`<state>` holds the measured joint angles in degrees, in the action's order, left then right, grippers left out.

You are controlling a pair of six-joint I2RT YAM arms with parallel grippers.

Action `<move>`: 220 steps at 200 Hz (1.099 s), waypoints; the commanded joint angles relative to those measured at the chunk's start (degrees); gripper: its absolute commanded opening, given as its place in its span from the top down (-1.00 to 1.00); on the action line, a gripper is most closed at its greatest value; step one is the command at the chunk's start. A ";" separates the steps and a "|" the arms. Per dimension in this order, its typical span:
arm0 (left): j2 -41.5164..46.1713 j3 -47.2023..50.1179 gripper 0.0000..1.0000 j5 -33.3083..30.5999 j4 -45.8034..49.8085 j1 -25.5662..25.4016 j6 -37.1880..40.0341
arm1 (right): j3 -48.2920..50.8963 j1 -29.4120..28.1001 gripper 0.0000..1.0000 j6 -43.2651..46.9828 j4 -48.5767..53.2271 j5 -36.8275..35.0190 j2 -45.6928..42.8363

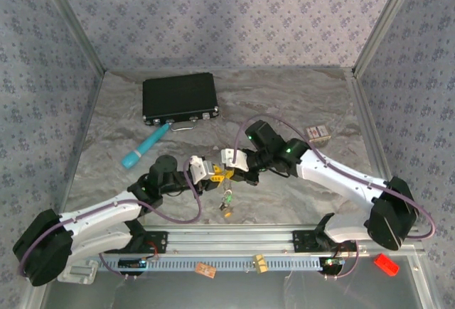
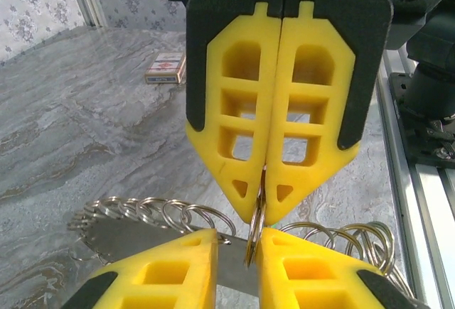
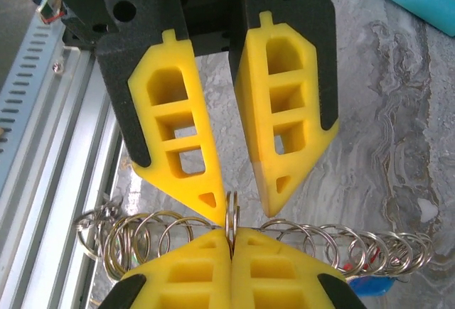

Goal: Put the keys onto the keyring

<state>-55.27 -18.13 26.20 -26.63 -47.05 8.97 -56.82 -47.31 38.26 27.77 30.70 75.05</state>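
Note:
The keyring (image 3: 142, 241) is a thin wire hung between the two grippers, with many small split rings strung along it (image 2: 170, 213). My right gripper (image 3: 231, 241) is shut on one upright split ring (image 3: 232, 213). My left gripper (image 2: 237, 241) faces it tip to tip, its jaws a little apart around that same ring (image 2: 253, 245), which leans on one finger. In the top view the left gripper (image 1: 210, 175) and right gripper (image 1: 226, 172) meet mid-table. Small keys (image 1: 228, 199) hang below them, one with a green head. A blue key head (image 3: 370, 285) shows at the wire's end.
A black case (image 1: 179, 97) lies at the back, and a teal tube (image 1: 144, 147) lies in front of it. A small box (image 1: 317, 134) sits at the right. The metal rail (image 1: 234, 241) runs along the near edge, with a red piece (image 1: 386, 263) beyond it.

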 commanded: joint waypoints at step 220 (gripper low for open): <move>1.69 0.26 1.00 0.87 -3.36 -0.23 1.20 | 3.81 2.71 0.94 -7.03 -4.66 2.53 -1.61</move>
<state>-54.68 -18.17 26.20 -25.91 -47.05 10.00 -53.12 -45.12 31.57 23.09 31.88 73.01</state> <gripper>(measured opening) 0.044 0.079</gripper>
